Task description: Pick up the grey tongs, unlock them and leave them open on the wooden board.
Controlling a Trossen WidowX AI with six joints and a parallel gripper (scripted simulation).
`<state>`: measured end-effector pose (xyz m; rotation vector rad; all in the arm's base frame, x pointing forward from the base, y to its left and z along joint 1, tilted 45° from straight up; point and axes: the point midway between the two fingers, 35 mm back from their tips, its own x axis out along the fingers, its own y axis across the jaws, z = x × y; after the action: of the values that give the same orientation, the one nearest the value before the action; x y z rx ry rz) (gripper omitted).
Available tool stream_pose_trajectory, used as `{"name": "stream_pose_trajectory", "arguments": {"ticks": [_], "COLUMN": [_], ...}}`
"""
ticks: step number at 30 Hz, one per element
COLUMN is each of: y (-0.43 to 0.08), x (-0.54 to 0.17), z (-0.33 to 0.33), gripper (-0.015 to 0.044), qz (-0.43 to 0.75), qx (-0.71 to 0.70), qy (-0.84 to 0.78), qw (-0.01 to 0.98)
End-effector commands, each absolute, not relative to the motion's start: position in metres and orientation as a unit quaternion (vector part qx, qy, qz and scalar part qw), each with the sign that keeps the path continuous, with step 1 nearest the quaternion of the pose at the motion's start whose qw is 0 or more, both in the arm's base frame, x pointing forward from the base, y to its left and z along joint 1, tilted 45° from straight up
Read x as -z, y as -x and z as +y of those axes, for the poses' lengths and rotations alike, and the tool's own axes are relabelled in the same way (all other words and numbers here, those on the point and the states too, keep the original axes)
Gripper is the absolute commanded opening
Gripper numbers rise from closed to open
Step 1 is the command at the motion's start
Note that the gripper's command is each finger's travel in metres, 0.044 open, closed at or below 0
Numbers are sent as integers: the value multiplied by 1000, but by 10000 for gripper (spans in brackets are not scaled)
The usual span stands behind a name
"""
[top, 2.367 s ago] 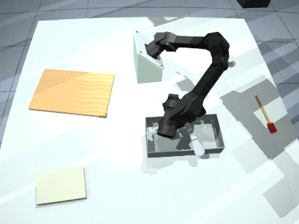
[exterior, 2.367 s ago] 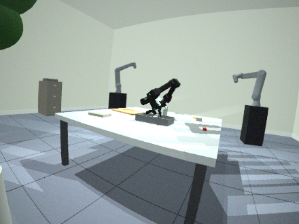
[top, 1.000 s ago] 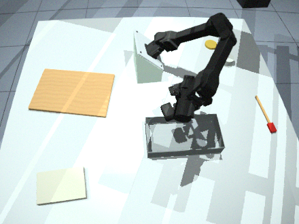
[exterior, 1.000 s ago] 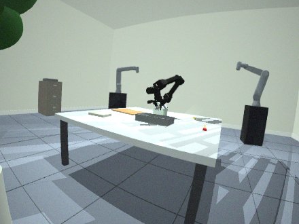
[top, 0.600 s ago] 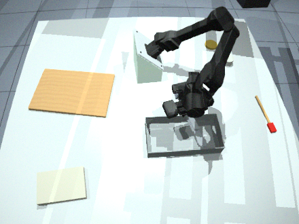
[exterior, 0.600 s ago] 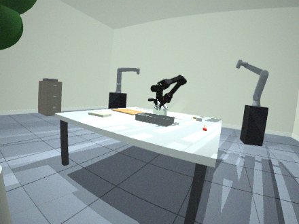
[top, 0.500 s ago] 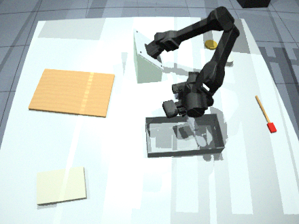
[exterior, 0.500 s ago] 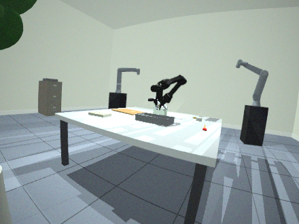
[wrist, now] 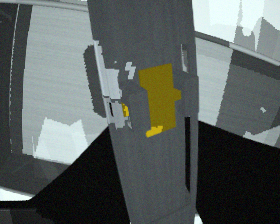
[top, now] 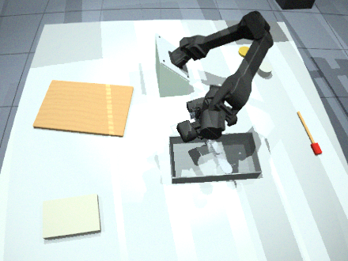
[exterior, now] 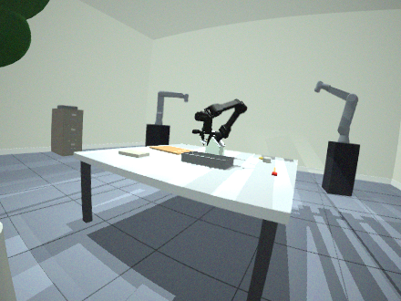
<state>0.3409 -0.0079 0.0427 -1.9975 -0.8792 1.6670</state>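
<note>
Overhead, one tongs (wrist: pixel 150 128) (fingers clamped) above one roasting tin (top: pixel 255 156).

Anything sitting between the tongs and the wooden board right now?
Nothing visible does. The gripper is shut on the grey tongs above the roasting tin's near-left end. In the top view the table between tin and wooden board shows only glare. The pale triangular block stands behind that line.

Robotics lab: pedestal-mounted arms (exterior: pixel 343 112), filing cabinet (exterior: pixel 66 130), white table (exterior: pixel 150 171).
</note>
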Motion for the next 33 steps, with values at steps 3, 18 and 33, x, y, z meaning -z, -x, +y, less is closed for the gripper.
{"name": "stream_pose_trajectory", "arguments": {"ticks": [3, 18, 33], "y": [-347, -336, -296], "x": [-25, 27, 83], "z": [-45, -133, -207], "gripper": [-150, -150, -150], "qz": [-328, -381, -445], "qx": [-584, -554, -505], "qy": [724, 735, 739], "qw": [162, 88, 23]}}
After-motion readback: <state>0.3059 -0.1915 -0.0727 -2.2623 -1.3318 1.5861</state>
